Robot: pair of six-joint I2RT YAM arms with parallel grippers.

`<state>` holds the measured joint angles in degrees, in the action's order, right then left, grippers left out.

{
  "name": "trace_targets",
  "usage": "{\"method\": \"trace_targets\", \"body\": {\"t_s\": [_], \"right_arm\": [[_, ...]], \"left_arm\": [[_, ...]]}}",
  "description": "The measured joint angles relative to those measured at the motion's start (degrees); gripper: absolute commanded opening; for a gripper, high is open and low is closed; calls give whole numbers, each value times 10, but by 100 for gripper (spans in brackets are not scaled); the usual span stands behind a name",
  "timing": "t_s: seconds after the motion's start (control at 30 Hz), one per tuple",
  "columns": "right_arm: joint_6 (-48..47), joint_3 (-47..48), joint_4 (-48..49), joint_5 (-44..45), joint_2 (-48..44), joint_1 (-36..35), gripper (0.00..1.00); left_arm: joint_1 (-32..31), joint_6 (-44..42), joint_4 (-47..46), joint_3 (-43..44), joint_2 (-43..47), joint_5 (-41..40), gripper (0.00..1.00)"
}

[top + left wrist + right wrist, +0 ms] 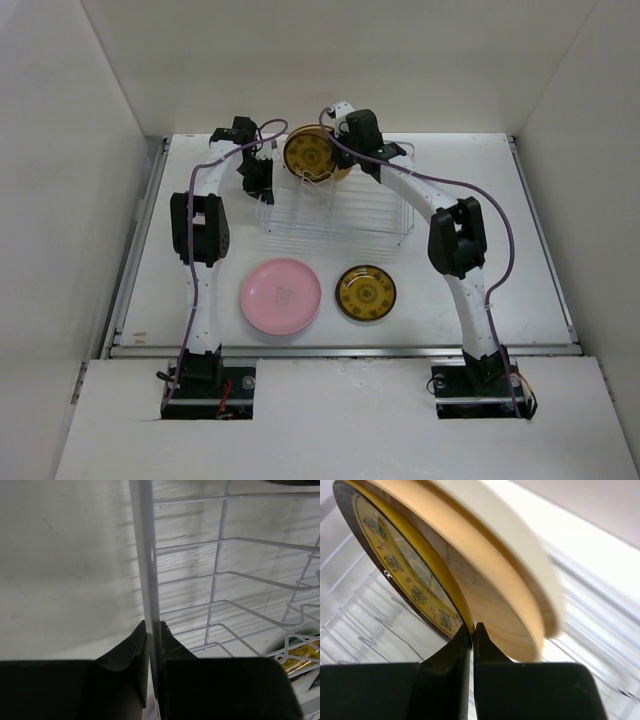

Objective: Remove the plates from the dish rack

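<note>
The wire dish rack (340, 212) stands at the back middle of the table. My right gripper (333, 150) is shut on the rim of a patterned amber plate (310, 153) and holds it on edge over the rack's left-middle part. In the right wrist view the jaws (472, 627) pinch that plate's rim, with its patterned face (402, 570) to the left and tan plates to the right. My left gripper (258, 182) is shut on the rack's left rim wire (149, 570), with the fingertips (153, 627) closed around it. A pink plate (281, 296) and a second amber plate (365, 293) lie flat on the table in front of the rack.
White walls enclose the table on the left, back and right. A metal rail (340, 350) runs along the near edge. Empty upright slots of the rack (240, 605) fill the left wrist view, and a bit of amber (300, 655) shows behind the wires.
</note>
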<state>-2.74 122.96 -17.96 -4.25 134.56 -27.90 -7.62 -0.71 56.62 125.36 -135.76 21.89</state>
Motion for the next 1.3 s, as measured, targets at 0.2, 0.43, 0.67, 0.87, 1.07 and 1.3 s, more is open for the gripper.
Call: {"method": "trace_targets", "body": {"t_s": [0.2,0.43,0.67,0.87,1.07,1.3], "right_arm": [[-34,-33,2,61,-68,-7,0],[-56,-88,0,99,-141,-42,0],[-9,-114,-66,17,-205,-55,0],[46,-259,-143,-126,-339,-2,0],[88,-495,-208,-185,-455,19,0],[134,-632,-247,-215,-454,48,0]], "left_arm": [[5,39,-37,-41,21,6,0],[17,111,-89,-91,47,4,0],[22,73,-57,-49,33,-25,0],[20,21,-34,-3,17,-37,0],[16,16,-24,-3,17,-35,0],[12,21,-25,-9,17,-32,0]]}}
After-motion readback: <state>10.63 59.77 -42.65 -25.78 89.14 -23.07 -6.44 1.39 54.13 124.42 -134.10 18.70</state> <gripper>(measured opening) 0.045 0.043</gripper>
